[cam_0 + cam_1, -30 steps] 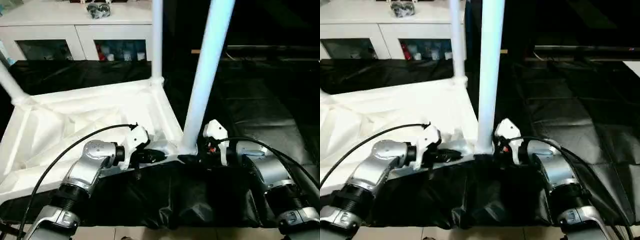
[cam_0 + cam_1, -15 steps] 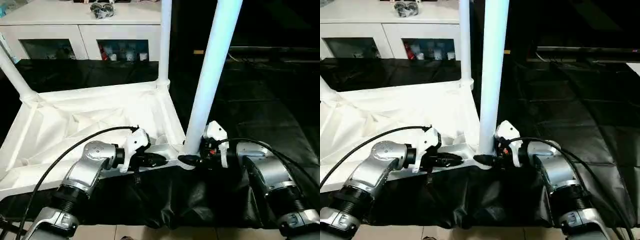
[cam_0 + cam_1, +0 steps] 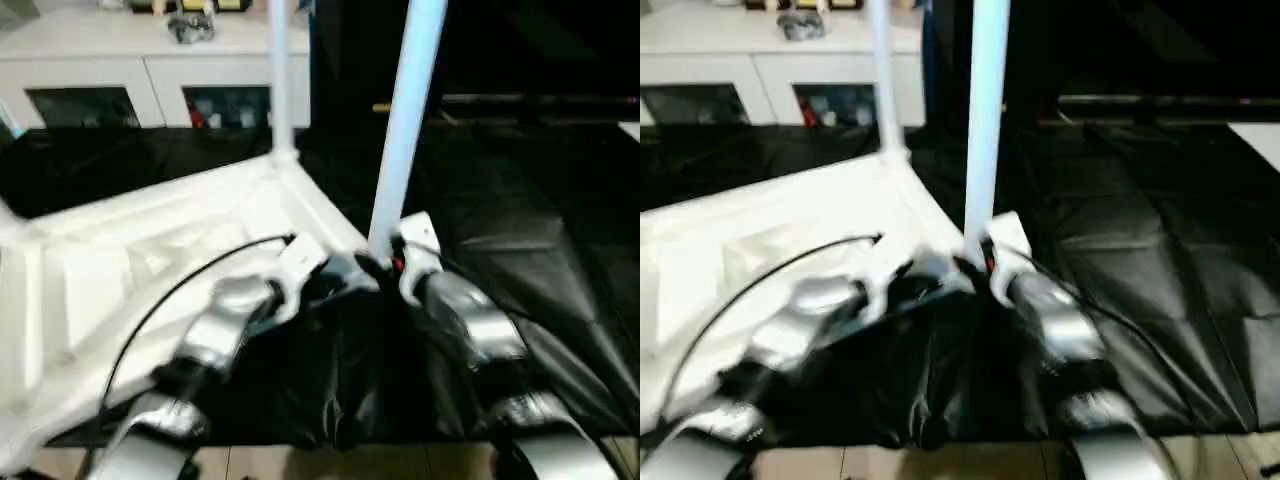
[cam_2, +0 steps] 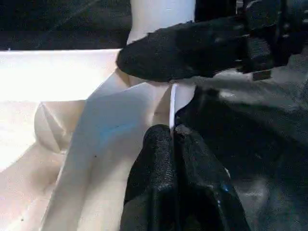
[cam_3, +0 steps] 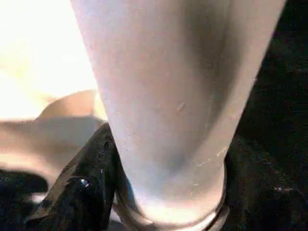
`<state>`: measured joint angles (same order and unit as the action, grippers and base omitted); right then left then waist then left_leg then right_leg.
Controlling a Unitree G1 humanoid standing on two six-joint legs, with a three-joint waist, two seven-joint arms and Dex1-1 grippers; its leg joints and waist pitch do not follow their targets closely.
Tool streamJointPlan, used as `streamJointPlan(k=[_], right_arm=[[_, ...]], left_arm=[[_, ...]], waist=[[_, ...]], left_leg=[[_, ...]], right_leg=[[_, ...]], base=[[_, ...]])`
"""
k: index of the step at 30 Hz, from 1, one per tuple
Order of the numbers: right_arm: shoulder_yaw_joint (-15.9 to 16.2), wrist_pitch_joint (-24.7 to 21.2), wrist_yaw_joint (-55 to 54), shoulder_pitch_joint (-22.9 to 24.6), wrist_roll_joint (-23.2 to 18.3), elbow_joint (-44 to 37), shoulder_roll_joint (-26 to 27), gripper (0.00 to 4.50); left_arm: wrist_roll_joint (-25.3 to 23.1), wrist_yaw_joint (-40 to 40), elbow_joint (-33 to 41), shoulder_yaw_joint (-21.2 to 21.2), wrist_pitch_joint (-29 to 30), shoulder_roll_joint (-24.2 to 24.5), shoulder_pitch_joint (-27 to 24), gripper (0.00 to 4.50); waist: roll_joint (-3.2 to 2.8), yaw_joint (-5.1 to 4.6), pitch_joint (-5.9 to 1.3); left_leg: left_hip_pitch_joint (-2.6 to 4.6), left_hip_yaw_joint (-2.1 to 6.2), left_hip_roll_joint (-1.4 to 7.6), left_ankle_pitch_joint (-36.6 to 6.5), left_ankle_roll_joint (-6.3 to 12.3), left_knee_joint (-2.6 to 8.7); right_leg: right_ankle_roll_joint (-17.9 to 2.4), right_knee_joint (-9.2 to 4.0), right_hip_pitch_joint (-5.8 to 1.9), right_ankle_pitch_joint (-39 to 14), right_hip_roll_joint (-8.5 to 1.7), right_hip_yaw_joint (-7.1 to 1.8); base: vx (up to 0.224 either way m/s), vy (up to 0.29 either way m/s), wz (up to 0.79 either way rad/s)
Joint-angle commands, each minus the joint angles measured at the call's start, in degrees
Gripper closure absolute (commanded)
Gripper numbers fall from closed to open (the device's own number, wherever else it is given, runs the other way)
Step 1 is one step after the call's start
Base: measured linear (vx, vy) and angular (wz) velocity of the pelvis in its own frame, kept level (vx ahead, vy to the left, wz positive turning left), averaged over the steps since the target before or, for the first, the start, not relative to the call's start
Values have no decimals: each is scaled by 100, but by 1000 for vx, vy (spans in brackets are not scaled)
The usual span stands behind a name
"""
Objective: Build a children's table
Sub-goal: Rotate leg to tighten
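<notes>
While the left gripper (image 4: 173, 144) pinches the tabletop (image 3: 130, 260) rim at its near right corner, the right gripper (image 3: 385, 265) grips the upright leg (image 3: 405, 120) there.

The children's table (image 3: 150, 250) looked like smooth white plastic, its leg (image 5: 178, 96) faintly scuffed. Wrinkled black cloth (image 3: 520, 220) with a slight sheen covered the bench. The forearms (image 3: 470, 320) were shiny silver metal; the fingers (image 4: 168, 178) were matt, finely textured black.
</notes>
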<state>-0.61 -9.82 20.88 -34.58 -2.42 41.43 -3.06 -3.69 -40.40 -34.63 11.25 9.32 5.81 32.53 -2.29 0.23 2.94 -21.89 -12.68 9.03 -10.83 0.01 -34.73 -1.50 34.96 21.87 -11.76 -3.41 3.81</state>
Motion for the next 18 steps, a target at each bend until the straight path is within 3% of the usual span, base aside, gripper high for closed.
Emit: streamJointPlan(k=[1, 4, 8, 13, 15, 16, 18], right_arm=[[401, 62, 451, 17, -153, 188, 580, 128], [352, 93, 669, 86, -244, 42, 485, 104], [461, 81, 1227, 244, -214, -259, 32, 66], [712, 30, 2032, 423, -171, -560, -392, 55], [891, 51, 2665, 551, -228, -765, -706, 55], [891, 51, 2665, 551, -228, -765, -706, 55], [974, 80, 2959, 607, -255, -858, -851, 55]], left_arm=[[-58, 99, 54, 263, -345, -245, 269, 450], [-1, -94, 154, 260, -338, -172, 185, 450], [187, -554, 323, 200, -383, 72, 61, 450], [334, -998, 440, 198, -454, 261, -30, 450], [426, -1375, 484, 225, -504, 427, -80, 450], [426, -1375, 484, 225, -504, 427, -80, 450], [461, -1564, 496, 241, -551, 515, -101, 450]], waist=[[41, -6, -351], [59, 14, -360], [44, 26, -363], [32, 28, -359], [-12, 30, -349], [20, 39, -349], [5, 36, -351]], left_leg=[[124, 340, 491, -1373, 83, 428], [110, 315, 492, -1138, 273, 405], [99, 314, 499, -1023, 391, 400], [97, 316, 509, -1070, 404, 405], [112, 317, 505, -1120, 376, 403], [93, 313, 514, -1135, 389, 402], [102, 309, 515, -1122, 402, 406]], right_leg=[[-1143, -526, -159, -1423, -620, -366], [-1249, -487, -174, -1064, -622, -362], [-1295, -466, -195, -937, -609, -348], [-1327, -458, -209, -945, -600, -339], [-1360, -474, -195, -1019, -602, -338], [-1335, -468, -219, -1017, -598, -341], [-1353, -465, -198, -987, -593, -339]], base=[[0, 0, 0], [0, 0, 0], [0, 0, 0], [0, 0, 0], [0, 0, 0], [0, 0, 0], [0, 0, 0]])
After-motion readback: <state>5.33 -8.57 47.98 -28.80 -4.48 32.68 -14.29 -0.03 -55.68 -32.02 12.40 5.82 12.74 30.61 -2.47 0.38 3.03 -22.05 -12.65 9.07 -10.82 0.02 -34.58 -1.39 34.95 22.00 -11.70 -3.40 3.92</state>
